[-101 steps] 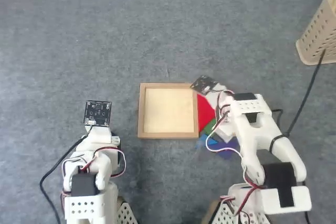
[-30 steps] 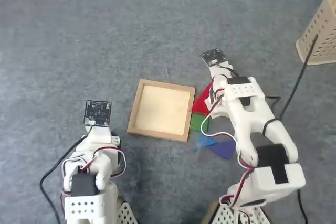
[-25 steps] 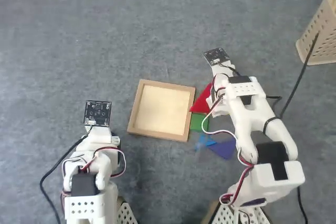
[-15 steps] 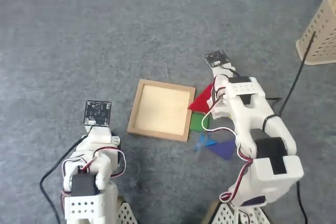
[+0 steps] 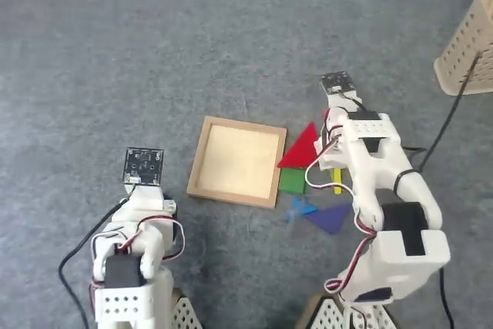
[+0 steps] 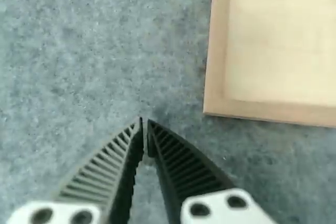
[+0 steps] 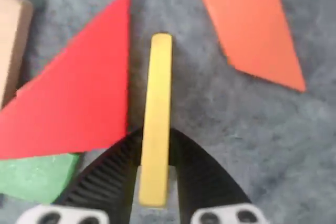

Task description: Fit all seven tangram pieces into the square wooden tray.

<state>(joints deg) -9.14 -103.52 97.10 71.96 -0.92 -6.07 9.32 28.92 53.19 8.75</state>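
**Square wooden tray** point(image 5: 196, 156): lies flat on the grey carpet point(image 5: 115, 59), mid-table.

**Right gripper** point(image 7: 155, 135): clamped on the yellow piece point(image 7: 159, 77), which it holds on edge at the tray's 3 o'clock.

**Red triangle** point(image 5: 303, 149): on the carpet just beside the tray's rim at 3 o'clock, next to the yellow piece.

**Green piece** point(image 5: 291, 182): at the red triangle's 6 o'clock, against it.

**Blue piece** point(image 5: 302, 208) and **purple triangle** point(image 5: 331, 217): on the carpet at the tray's 4 o'clock.

**Orange parallelogram** point(image 7: 249, 30): on the carpet near the yellow piece, not touching it.

**Left gripper** point(image 6: 143, 125): fingers closed together with nothing between them, over the carpet at the tray's 8 o'clock, near a corner.
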